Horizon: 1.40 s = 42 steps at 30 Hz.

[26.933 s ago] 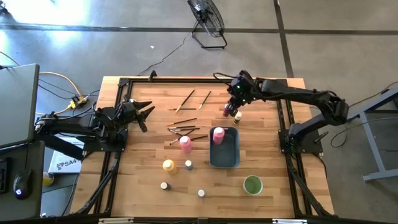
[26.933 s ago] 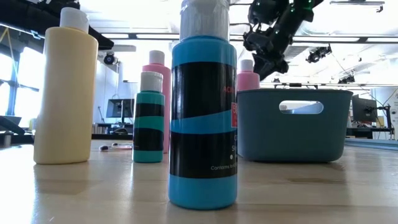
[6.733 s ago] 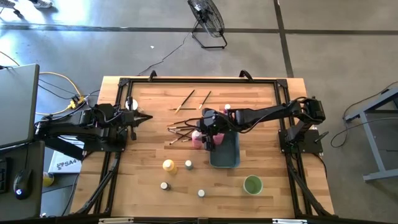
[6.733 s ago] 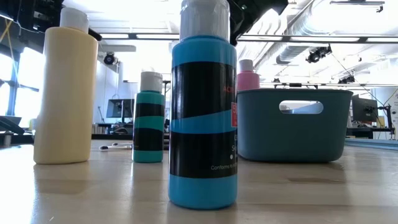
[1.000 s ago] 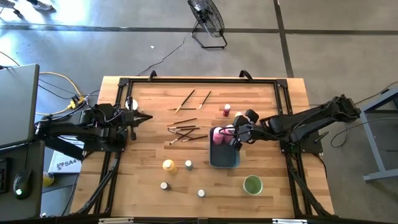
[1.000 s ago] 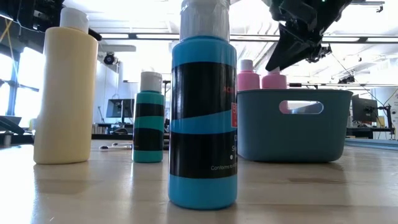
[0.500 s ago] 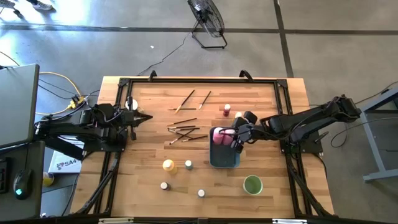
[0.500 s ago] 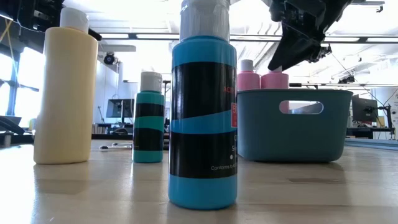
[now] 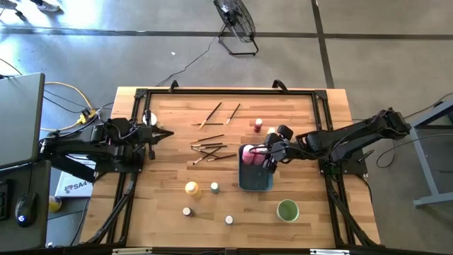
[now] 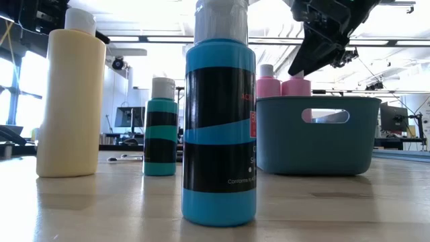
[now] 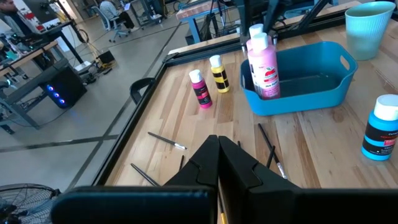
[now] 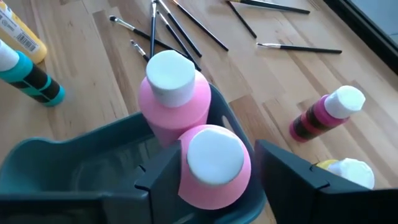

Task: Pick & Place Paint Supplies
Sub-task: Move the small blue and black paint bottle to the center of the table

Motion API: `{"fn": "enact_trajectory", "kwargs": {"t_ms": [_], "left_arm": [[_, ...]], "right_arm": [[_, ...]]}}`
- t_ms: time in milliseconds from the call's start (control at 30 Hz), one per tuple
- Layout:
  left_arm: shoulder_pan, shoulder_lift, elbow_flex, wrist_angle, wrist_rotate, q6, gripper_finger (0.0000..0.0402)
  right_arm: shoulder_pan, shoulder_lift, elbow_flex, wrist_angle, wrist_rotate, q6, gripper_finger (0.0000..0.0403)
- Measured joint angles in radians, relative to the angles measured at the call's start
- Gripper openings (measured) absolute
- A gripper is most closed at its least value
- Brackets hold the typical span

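Observation:
Two pink squeeze bottles [image 9: 248,153] stand upright on their bases at the far left end of the blue-grey tray [image 9: 256,178]. My right gripper [image 12: 214,168] is open above the tray, one finger on either side of the nearer pink bottle [image 12: 213,163]; a gap shows at one finger. The other pink bottle [image 12: 173,93] stands just beyond. Both caps [image 10: 282,84] show above the tray's rim in the low view. Left on the table are a yellow bottle [image 9: 192,188], small jars [image 9: 214,188] and brushes [image 9: 211,147]. My left gripper [image 9: 161,133] waits shut at the table's left.
A green cup [image 9: 287,210] stands near the tray's front right. A magenta jar [image 9: 258,125] and a yellow jar [image 11: 217,73] stand beyond the tray. Three more brushes [image 9: 221,112] lie toward the far edge. Two jars [image 9: 187,211] stand near the front.
My right gripper has opened wider around the nearer pink bottle after moving over to the tray. The bottle stands upright in the tray beside the first one.

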Motion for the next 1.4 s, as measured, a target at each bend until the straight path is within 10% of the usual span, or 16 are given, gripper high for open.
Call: {"fn": "enact_trajectory", "kwargs": {"t_ms": [500, 1400], "left_arm": [[0.000, 0.000, 0.000, 0.000, 0.000, 0.000, 0.0000], [0.000, 0.000, 0.000, -0.004, 0.000, 0.000, 0.0000]], "right_arm": [[0.000, 0.000, 0.000, 0.000, -0.003, -0.015, 0.0320], [0.001, -0.325, 0.000, -0.096, -0.185, -0.062, 0.0314]]}}
